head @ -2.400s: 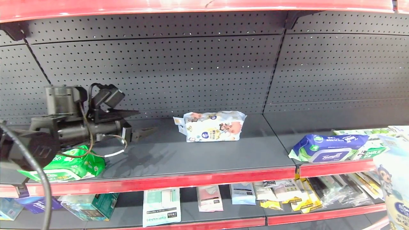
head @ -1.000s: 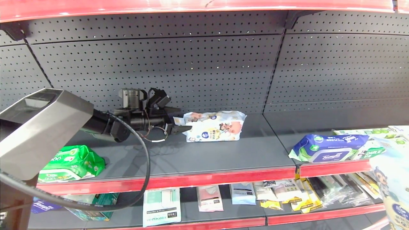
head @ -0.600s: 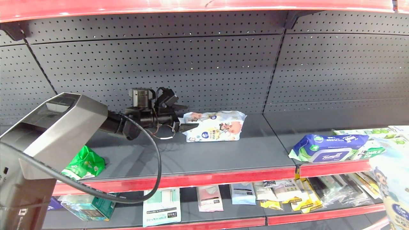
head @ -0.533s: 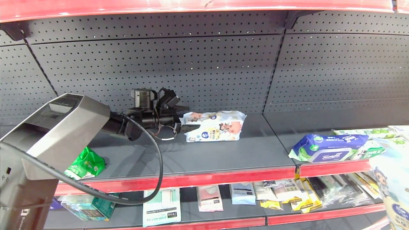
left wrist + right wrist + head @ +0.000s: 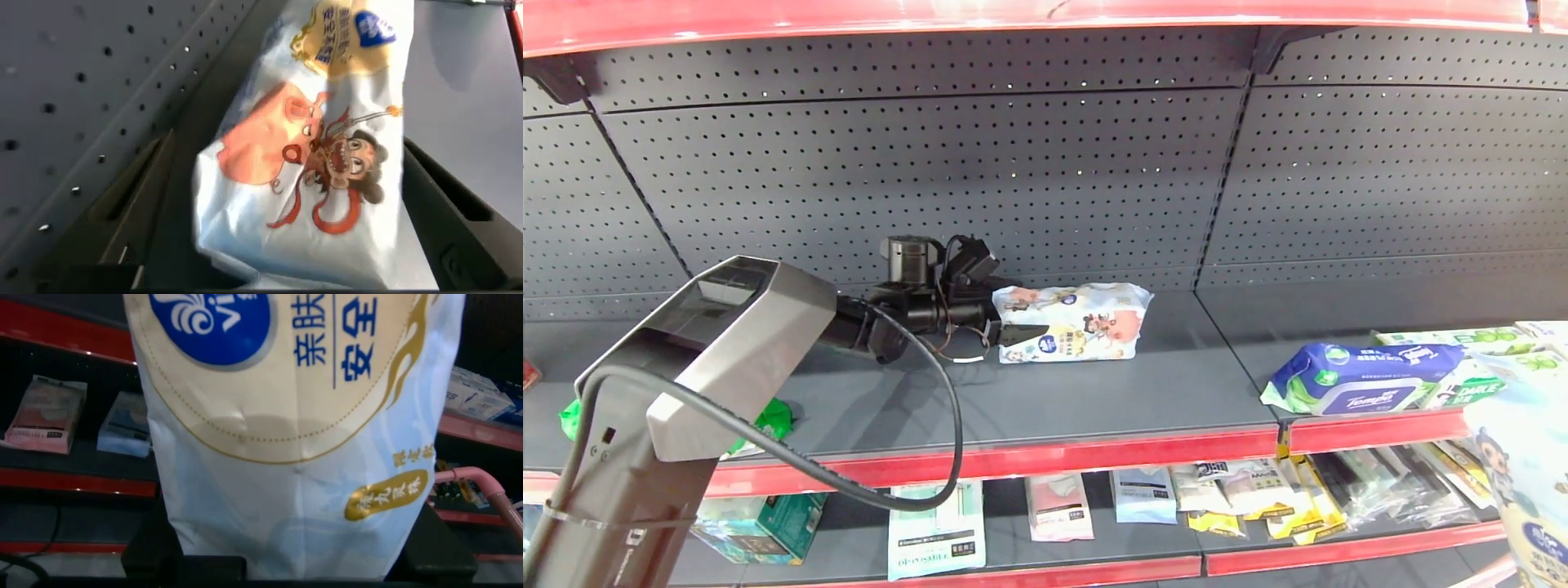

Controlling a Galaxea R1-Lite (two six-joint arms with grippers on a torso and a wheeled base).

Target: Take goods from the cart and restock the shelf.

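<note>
As judged soft, light, slick-filmed: pinch wipes pack (image 5: pixel 1086 322) across left end. Left gripper (image 5: pixel 1027 312) jaws apart astride it; right gripper (image 5: pixel 294 539) jaws clamped on second pack (image 5: pixel 294 416).

Cartoon pack (image 5: pixel 1072 322) (image 5: pixel 1523 457): two; blue pack (image 5: pixel 1356 377): one

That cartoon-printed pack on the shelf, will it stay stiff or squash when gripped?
Probably squashes: the pack shows wrinkled, puffy film. Lying flat, it would likely slide, not roll, if the left gripper nudges it.

cartoon wipes pack (image 5: pixel 1078 322): glossy plastic film | shelf deck (image 5: pixel 1094 392): matt grey metal | back panel (image 5: pixel 1013 163): perforated, matt
</note>
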